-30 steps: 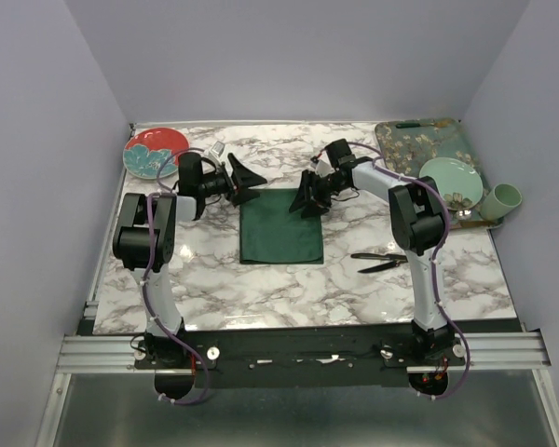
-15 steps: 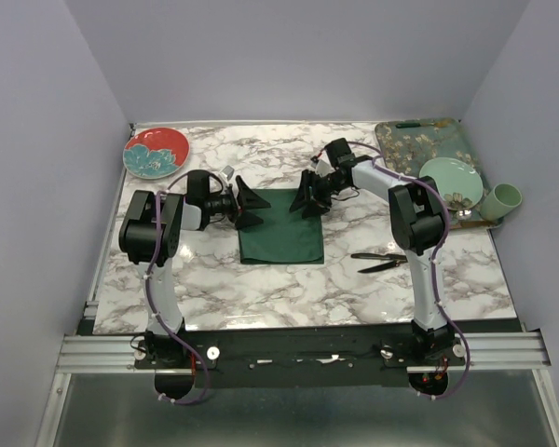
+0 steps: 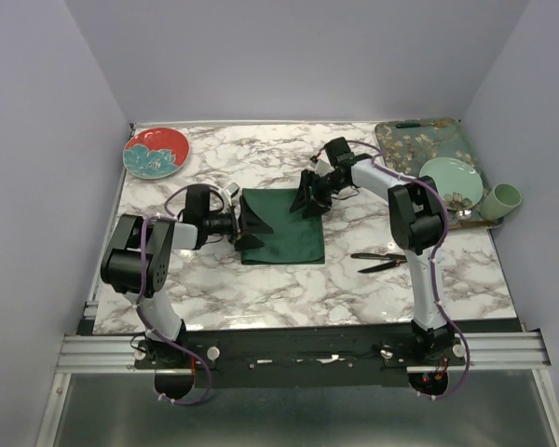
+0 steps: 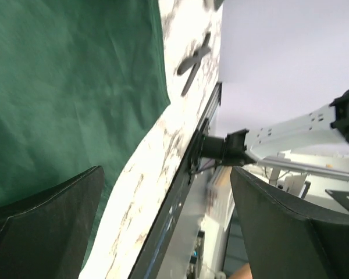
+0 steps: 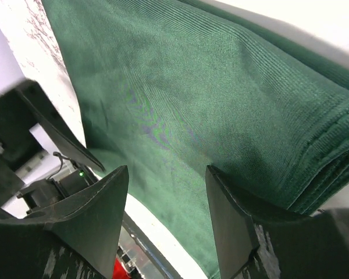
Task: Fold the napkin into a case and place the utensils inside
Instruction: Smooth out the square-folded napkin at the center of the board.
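The dark green napkin lies folded into a rectangle on the marble table, layered edges showing at its right side. My left gripper is low at the napkin's left edge, jaws wide open with nothing between them; one finger is over the cloth. My right gripper hovers open over the napkin's far right corner, holding nothing. The two black utensils lie crossed on the table right of the napkin, also visible in the left wrist view.
A red and teal plate sits at the back left. At the back right are a floral tray, a pale green plate and a green cup. The table's metal front edge is well away from my left gripper.
My left gripper has slid from the napkin's far left corner toward me along its left edge. The right gripper and the napkin have stayed put.
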Robot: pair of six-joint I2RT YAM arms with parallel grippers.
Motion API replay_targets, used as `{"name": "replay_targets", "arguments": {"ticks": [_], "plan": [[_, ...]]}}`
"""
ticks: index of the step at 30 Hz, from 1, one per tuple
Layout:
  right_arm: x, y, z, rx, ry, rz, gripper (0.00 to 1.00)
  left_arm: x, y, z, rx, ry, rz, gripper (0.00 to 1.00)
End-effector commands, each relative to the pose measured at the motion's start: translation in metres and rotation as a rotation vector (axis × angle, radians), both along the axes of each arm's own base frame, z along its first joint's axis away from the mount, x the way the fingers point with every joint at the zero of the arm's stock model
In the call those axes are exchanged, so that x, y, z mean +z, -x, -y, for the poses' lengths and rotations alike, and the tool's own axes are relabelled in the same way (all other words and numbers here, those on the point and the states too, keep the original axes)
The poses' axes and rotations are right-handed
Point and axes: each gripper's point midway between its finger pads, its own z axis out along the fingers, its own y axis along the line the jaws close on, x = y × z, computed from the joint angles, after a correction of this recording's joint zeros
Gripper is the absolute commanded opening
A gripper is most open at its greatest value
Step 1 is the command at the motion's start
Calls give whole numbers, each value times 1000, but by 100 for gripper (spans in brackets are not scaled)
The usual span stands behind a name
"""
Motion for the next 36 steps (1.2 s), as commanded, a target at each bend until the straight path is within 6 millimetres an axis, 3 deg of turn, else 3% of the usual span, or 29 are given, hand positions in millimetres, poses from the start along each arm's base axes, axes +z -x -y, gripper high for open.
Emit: {"name": "replay_targets", "arguments": {"ticks": [1, 5, 10, 13, 15, 18, 19, 21, 22, 23, 25, 27, 28, 29, 31, 32, 36], "plan": [[-38, 4, 19, -14, 134, -33, 65, -19, 25, 7, -79, -42, -62, 99], [-36, 2, 20, -17, 140, -27, 65, -62, 37, -6, -72, -104, -211, 99], [-38, 4, 20, -13, 144, -32, 65, -82, 45, -22, -47, -144, -261, 99], [-37, 3, 21, -10, 143, -28, 65, -74, 46, -22, -64, -137, -226, 99], [-36, 5, 20, 10, 135, -29, 65, -54, 44, -19, -93, -108, -147, 99], [-10, 3, 9, 52, 53, 11, 65, -17, 30, -18, -112, -107, 25, 98], [4, 5, 1, 77, -6, 19, 65, -1, 13, -17, -101, -123, 112, 95], [41, -3, -8, 101, -82, 107, 66, 17, -4, -19, -77, -155, 185, 82], [58, -4, -13, 113, -128, 134, 68, 29, -22, -20, -41, -177, 236, 74], [79, -8, -15, 115, -162, 182, 69, 33, -33, -20, -19, -189, 257, 60], [107, -16, -25, 109, -245, 240, 73, 53, -62, -17, 36, -173, 310, 51], [125, -27, -33, 78, -292, 268, 79, 52, -84, -13, 70, -160, 309, 49], [127, -32, -35, 65, -304, 273, 84, 59, -95, -10, 98, -130, 282, 49], [128, -37, -38, 51, -312, 274, 89, 48, -103, -9, 117, -120, 240, 49], [124, -50, -44, 13, -328, 252, 100, 56, -122, -6, 154, -82, 244, 49], [123, -54, -46, -1, -334, 244, 100, 45, -128, -5, 162, -83, 221, 53], [109, -71, -55, -61, -370, 209, 100, 39, -155, -2, 222, -73, 210, 58]]}}
